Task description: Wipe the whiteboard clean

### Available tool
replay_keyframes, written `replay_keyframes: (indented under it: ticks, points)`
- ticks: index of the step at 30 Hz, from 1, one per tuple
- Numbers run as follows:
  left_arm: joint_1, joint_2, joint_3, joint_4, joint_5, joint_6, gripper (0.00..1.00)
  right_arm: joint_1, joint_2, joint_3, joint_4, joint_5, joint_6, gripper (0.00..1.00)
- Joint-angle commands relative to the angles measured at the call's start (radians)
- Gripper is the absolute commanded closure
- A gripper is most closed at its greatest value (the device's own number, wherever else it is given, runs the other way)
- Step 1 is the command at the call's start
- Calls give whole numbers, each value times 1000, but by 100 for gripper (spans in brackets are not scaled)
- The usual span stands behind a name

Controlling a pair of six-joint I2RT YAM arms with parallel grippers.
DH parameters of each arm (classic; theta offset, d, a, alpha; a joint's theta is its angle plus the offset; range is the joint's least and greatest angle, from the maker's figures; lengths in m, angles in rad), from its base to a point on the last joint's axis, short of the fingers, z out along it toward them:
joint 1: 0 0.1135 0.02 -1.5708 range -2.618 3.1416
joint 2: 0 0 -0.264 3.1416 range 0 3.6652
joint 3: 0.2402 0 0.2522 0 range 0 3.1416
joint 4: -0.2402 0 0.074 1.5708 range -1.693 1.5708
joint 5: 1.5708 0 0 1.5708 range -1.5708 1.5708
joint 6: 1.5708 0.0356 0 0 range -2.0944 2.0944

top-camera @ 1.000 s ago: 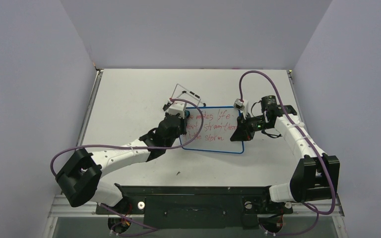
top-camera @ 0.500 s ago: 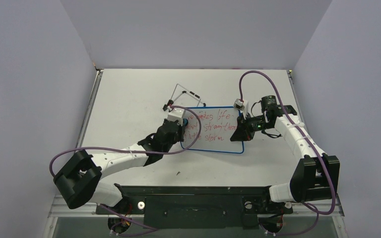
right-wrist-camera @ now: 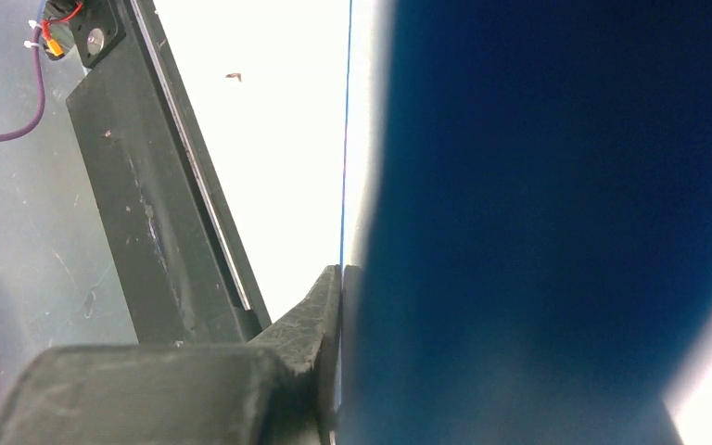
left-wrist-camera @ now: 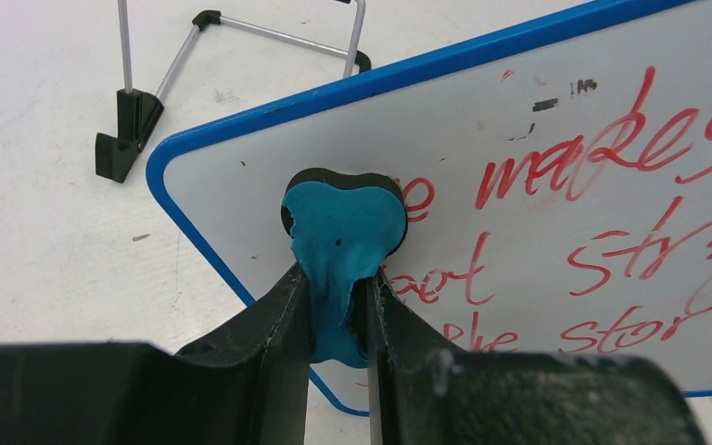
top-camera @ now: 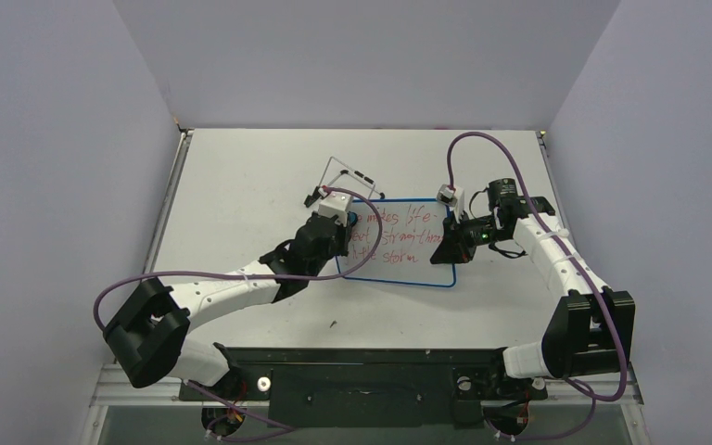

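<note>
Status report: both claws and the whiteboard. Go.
Left claw shut on eraser, against whiteboard at its left end. Right claw shut on its right edge. Red writing mostly unerased. Wire stand behind, not blocking.

In the top view the left arm [top-camera: 232,287] rises from its base at 7 o'clock and bends at the elbow near 8 o'clock, then stretches toward 2 o'clock. Its wrist ends at the left gripper [top-camera: 345,222], just left of centre. The jaws are drawn close, nearly parallel, with both black fingers [left-wrist-camera: 269,324] pinching the eraser [left-wrist-camera: 343,218] between them.

The right arm [top-camera: 565,269] rises from its base at 5 o'clock and runs toward 11 o'clock. It folds at the elbow near 4 o'clock and turns its wrist toward 9 o'clock. The right gripper [top-camera: 450,246] sits just right of centre, its jaws fully closed on the edge of the whiteboard [top-camera: 399,243]. The two grippers face each other, well apart.
</note>
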Motion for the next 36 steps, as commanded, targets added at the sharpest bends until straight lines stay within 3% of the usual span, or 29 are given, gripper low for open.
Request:
replay_keyframes:
  ticks: [1,10,25,36]
  points:
    - [-2,-10,-20,64,53,-14,100,13,-37,10,-21,-39,-60,100]
    - [-22,-64,-74,53,62,-10,100,13,-38,10,-24,-43,-64,100]
    - [17,-19,93,-10,33,38,100,11,-38,10,-23,-39,-66,100]
    - [7,-11,-24,-26,-17,-3,100,11,-33,10,-32,-41,-73,100]
